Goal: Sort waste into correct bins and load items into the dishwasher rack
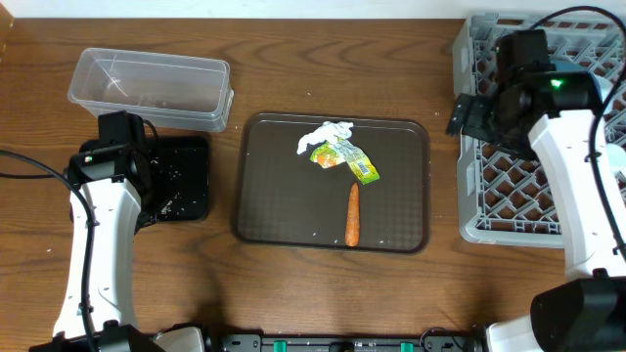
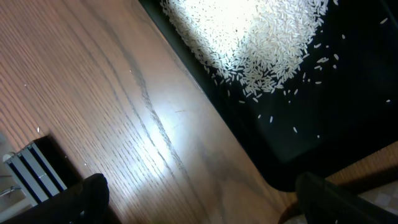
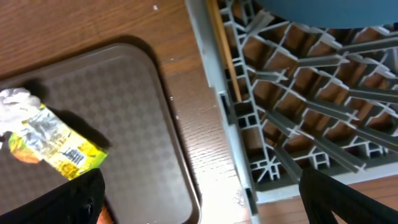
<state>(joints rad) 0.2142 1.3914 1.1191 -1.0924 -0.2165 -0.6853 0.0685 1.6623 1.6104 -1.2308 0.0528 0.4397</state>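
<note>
White rice (image 2: 249, 37) lies piled in the black tray (image 2: 348, 124). My left gripper (image 2: 205, 211) is open over bare wood beside that tray's edge, holding nothing; from overhead the left gripper (image 1: 122, 132) is below the clear tub (image 1: 152, 86), at the left of the black tray (image 1: 186, 181). The tissue (image 1: 325, 135), wrapper (image 1: 347, 158) and carrot (image 1: 353, 215) lie on the brown serving tray (image 1: 264, 196). My right gripper (image 1: 471, 115) is open and empty at the grey rack's (image 1: 548, 196) left wall. Chopsticks (image 3: 224, 50) and a dark blue dish (image 3: 323, 12) are in the rack (image 3: 298, 112).
A strip of bare wood (image 3: 199, 143) separates the serving tray (image 3: 124, 124) from the rack. The wrapper (image 3: 59, 146) and tissue (image 3: 15, 106) sit left of my right gripper (image 3: 208, 208). Cables run along the table's left edge.
</note>
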